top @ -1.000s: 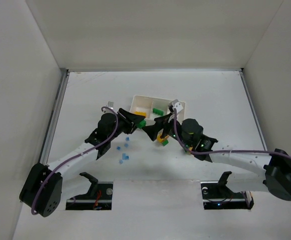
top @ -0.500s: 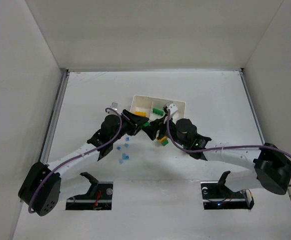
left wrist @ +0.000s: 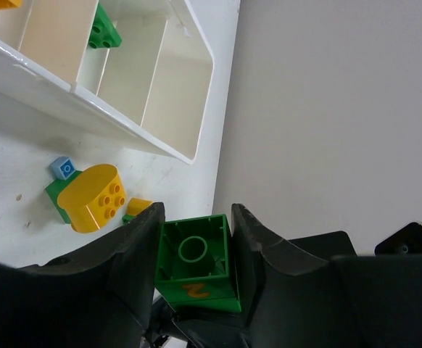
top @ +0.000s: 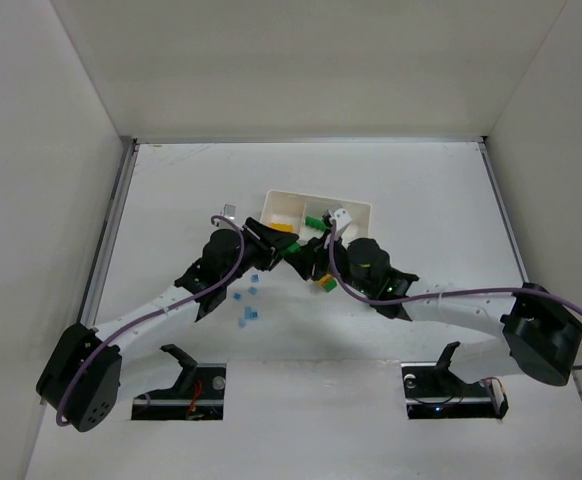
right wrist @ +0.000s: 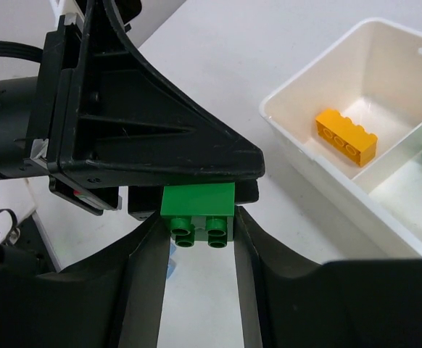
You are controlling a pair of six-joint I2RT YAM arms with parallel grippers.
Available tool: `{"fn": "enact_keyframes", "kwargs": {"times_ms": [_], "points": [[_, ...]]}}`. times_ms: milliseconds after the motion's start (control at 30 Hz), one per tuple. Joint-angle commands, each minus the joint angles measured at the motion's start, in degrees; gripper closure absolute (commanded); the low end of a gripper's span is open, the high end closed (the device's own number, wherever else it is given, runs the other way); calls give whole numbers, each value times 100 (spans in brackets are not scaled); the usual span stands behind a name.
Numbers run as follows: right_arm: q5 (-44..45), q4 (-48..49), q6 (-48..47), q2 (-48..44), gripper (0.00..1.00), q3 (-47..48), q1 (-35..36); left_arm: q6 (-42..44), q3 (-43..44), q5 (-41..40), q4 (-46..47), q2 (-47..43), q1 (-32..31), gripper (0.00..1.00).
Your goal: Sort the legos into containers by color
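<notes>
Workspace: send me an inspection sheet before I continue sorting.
Surface: white table, bricks loose near its middle.
Job's things: white tray holds a yellow-orange brick in one compartment, a sorted green brick in the next; blue bricks and a yellow-on-green stack lie on the table.
Clutter: nothing seen.
Grippers: left gripper and right gripper both clamp the held green brick.
Cables: purple cables, one looping behind each gripper.
Surroundings: white walls on three sides.

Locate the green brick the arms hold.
The green brick is pinched between the left end effector and right end effector, mid-table in the top view, just nearer than the white tray.
</notes>
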Motion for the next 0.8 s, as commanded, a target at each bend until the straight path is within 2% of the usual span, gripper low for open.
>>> {"fn": "enact_keyframes", "kwargs": {"times_ms": [0, 67, 200, 633, 767], "points": [[172, 446, 85, -187, 65, 83, -21, -63, 194, -28, 195, -62, 39, 58], [181, 411, 59, -213, 65, 22, -38, -37, 203, -28, 169, -97, 57, 55], [242, 376, -12, -283, 65, -110, -82, -19, 203, -72, 90, -124, 83, 54], [682, 244, -328, -240, 65, -190, -83, -46, 247, -143, 81, -18, 5, 62], [734, 296, -398, -178, 65, -190, -47, -63, 264, -134, 89, 52, -31, 69]]}}
